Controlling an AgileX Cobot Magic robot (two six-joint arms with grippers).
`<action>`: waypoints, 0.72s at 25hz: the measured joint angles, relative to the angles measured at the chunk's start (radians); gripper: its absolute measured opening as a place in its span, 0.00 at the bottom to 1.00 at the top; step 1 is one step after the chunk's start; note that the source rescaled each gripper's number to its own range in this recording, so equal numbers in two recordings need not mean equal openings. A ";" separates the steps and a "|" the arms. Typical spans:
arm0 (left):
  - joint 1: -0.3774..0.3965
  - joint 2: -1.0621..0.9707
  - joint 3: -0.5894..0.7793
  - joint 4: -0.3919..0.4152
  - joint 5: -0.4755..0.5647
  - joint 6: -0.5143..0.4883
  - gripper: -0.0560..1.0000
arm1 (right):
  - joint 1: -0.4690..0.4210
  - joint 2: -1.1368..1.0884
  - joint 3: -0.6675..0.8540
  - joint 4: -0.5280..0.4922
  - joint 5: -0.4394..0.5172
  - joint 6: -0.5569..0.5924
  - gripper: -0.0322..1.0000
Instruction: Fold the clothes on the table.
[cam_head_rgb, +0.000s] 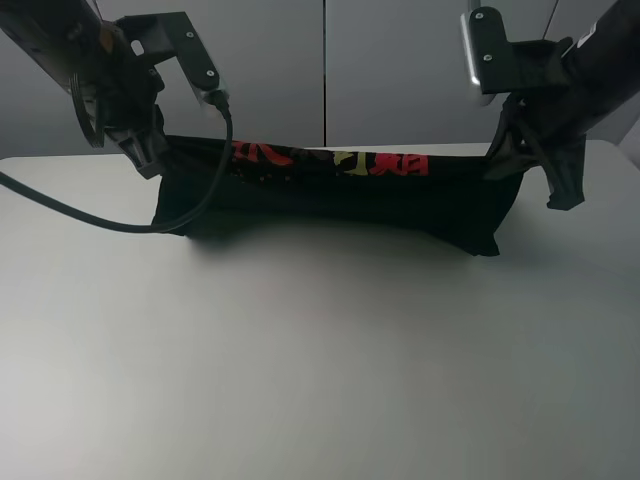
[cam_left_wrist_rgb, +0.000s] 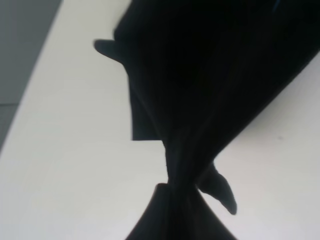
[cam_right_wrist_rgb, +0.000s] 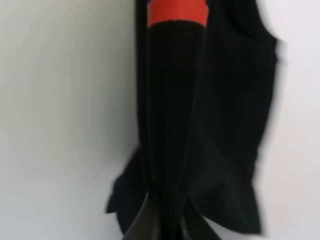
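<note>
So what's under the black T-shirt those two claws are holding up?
Only the white table shows below the T-shirt, with a shadow along its lower edge. The left claw and right claw pinch its upper ends. Anything beneath the draped cloth is hidden.

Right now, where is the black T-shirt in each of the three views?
Exterior high: T-shirt stretched across the far middle between left gripper and right gripper.
Left wrist: T-shirt fills much of the frame, narrowing into the left gripper.
Right wrist: T-shirt runs from the right gripper, red print showing.
Shared landmark: the white table around it.
</note>
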 joint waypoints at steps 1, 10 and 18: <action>0.000 -0.017 0.031 -0.018 0.000 0.000 0.05 | 0.000 -0.005 0.022 0.021 0.021 -0.022 0.03; 0.000 -0.208 0.269 -0.138 0.021 0.000 0.05 | 0.000 -0.090 0.211 0.149 0.097 -0.108 0.03; 0.000 -0.300 0.408 -0.216 0.026 0.000 0.05 | 0.000 -0.176 0.320 0.203 0.114 -0.117 0.03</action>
